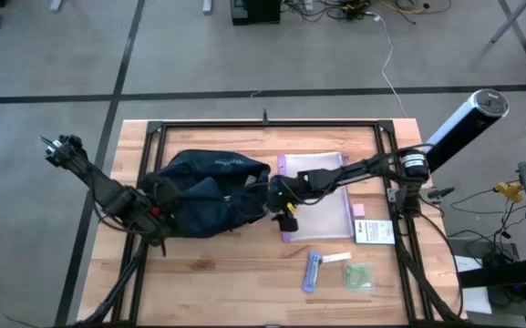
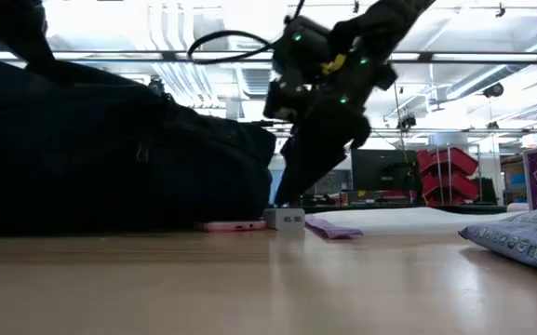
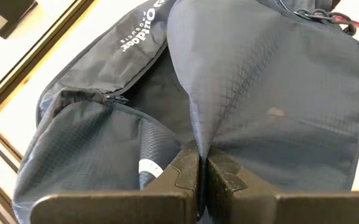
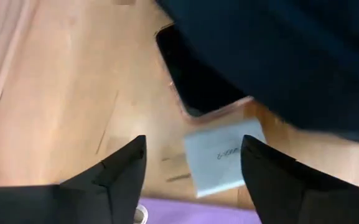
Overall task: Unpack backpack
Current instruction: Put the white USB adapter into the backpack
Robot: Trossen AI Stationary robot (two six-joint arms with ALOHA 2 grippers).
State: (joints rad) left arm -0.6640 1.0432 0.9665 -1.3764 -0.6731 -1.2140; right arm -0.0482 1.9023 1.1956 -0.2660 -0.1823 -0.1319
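Navy backpack (image 1: 210, 191) fabric is pinched by left fingers (image 3: 188, 177); right fingers (image 4: 120, 165) gape over a phone (image 4: 195, 87) and white card (image 4: 223, 155).

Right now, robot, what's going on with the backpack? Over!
Left gripper shut on backpack fabric. Right gripper open beside bag mouth, above phone and small white box. Purple-edged pouch beside them. Over.

Two dark six-joint arms, black looped cables, right arm's white cylindrical base link (image 1: 468, 123), yellow tag, green LEDs near wrist.
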